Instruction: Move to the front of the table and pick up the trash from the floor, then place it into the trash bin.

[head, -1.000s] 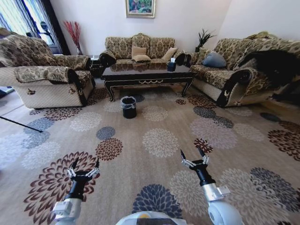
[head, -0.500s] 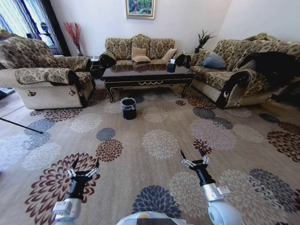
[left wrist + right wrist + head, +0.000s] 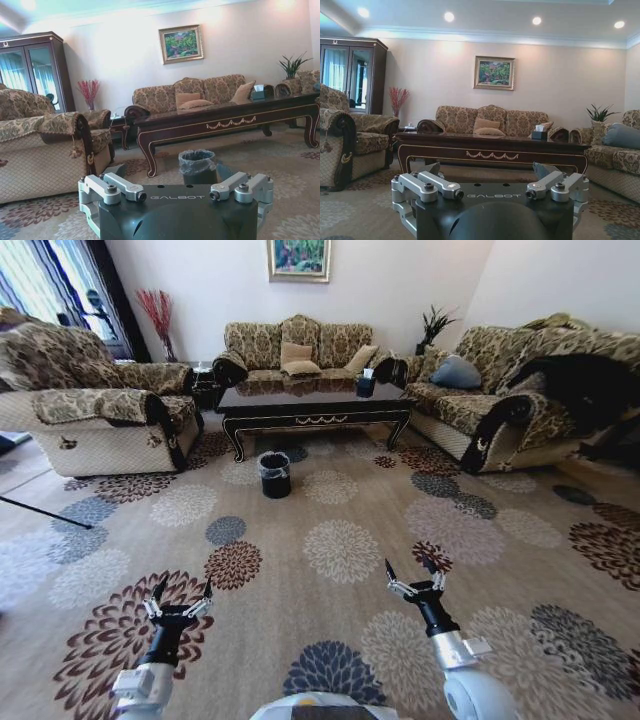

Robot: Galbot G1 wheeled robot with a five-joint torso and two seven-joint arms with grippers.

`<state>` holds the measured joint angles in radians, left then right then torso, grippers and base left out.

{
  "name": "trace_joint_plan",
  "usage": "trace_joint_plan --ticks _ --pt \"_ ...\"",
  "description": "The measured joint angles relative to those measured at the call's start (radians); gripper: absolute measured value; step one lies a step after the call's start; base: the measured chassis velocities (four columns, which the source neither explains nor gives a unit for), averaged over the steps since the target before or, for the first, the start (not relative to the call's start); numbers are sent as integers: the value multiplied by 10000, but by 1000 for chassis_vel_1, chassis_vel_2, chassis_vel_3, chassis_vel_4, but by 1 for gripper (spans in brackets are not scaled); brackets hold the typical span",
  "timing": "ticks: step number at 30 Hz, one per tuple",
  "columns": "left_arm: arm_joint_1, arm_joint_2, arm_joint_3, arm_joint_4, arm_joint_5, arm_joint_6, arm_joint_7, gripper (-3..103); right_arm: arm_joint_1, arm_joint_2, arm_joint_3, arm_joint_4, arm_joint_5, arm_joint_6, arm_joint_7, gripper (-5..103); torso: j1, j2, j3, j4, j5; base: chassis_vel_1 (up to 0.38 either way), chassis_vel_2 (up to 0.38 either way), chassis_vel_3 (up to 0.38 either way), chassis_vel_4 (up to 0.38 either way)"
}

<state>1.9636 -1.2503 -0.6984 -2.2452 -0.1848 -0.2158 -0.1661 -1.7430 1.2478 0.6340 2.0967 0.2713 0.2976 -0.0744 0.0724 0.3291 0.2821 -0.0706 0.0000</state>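
Both grippers hang low over the carpet, well short of the bin.
Left gripper (image 3: 180,592) spread, empty; right gripper (image 3: 412,568) likewise. The bin (image 3: 275,473), black with a clear liner, stands before the table (image 3: 315,408).

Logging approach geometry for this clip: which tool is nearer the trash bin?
Left. The left tool hangs open above the carpet, short of the trash bin and toward the robot's left. The right tool, also open, sits farther off toward its right.
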Motion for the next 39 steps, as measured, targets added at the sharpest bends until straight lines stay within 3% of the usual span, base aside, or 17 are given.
trace_joint_plan --ticks 39 --pt "0 0 0 0 0 0 0 100 1 0 0 0 0 0 0 100 564 1595 1034 0 0 0 0 0 0"
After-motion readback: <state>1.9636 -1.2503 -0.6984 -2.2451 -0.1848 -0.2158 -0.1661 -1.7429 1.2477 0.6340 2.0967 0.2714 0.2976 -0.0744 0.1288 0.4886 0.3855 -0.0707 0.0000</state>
